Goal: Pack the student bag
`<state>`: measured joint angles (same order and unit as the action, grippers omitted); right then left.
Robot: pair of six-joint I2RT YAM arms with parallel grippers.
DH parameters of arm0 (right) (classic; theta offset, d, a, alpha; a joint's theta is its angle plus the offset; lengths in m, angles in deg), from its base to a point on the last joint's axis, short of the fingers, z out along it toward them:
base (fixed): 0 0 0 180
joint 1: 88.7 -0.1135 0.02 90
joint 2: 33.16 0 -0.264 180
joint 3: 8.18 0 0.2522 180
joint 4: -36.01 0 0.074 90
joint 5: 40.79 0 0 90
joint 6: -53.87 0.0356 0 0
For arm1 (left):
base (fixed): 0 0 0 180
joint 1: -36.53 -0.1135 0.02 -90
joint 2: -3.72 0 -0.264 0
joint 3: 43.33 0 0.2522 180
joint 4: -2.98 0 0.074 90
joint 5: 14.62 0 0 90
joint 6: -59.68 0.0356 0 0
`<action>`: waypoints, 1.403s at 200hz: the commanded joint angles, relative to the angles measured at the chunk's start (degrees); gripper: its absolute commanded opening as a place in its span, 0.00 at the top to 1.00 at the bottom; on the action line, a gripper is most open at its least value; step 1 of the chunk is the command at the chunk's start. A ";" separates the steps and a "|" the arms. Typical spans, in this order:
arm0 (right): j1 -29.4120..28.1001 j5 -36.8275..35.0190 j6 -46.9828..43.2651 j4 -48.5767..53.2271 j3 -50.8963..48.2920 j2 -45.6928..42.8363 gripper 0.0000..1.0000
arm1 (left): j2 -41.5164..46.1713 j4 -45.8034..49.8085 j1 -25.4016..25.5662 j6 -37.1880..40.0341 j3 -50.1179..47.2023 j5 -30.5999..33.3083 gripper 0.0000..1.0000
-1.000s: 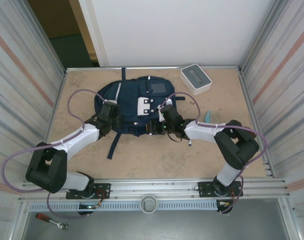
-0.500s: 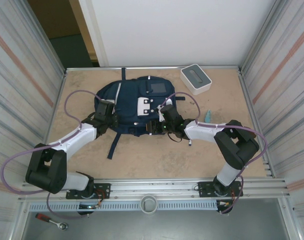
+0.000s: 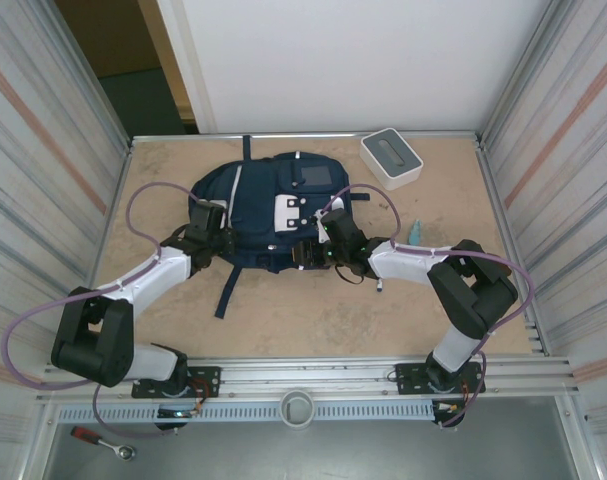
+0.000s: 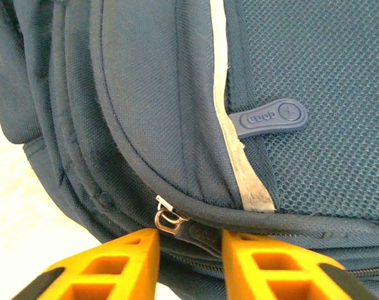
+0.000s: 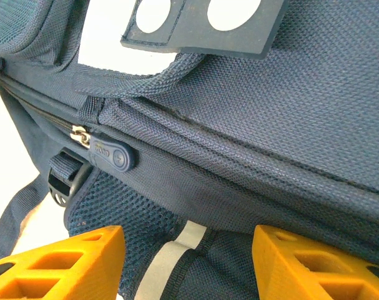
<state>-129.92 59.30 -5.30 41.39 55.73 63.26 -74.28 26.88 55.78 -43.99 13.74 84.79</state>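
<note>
Top external shows us the left gripper [image 3: 211,222] still by the left rim of the student bag [image 3: 268,190], where it was a second ago, with its jaws narrower than before. From the left wrist we see its orange fingers [image 4: 114,262] flanking a zipper pull [image 4: 177,222] with a metal ring on the bag's side seam. The gap is small, yet we cannot tell whether the pads actually bite on the tab. We read this as a grab at the zip under way, so the bag, lying flat mid-table [image 3: 283,310] and seemingly zipped at that seam, is not yet opened for packing. Further right, the right gripper [image 3: 316,250] has not shifted. It sits at the bag's near edge with its jaws wide apart, mesh fabric and a second pull tab [image 5: 111,155] just ahead of them, and nothing pinched. At the far right the white box [image 3: 391,157] stands apart from the bag.
</note>
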 commanded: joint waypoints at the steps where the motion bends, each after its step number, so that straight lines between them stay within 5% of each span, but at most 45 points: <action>1: 1.26 -2.66 -0.33 2.13 -0.14 1.32 0.44 | -0.08 -0.65 -0.51 -0.75 -0.41 -1.41 0.62; 58: 1.23 -2.59 -0.15 1.88 -0.40 1.27 0.44 | -2.31 -0.89 -0.47 -0.66 0.33 -0.13 0.50; 155: 1.65 -3.12 0.11 2.58 -0.57 1.27 0.44 | 1.05 -0.60 -0.94 -0.84 -1.08 1.28 0.75; 280: 2.33 -3.05 -0.07 3.55 -0.47 0.70 0.44 | 1.23 -0.02 -3.16 -0.57 -0.96 -2.49 0.81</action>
<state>-128.84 59.28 -5.25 41.74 55.73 63.26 -72.97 26.57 53.28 -44.71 12.60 83.69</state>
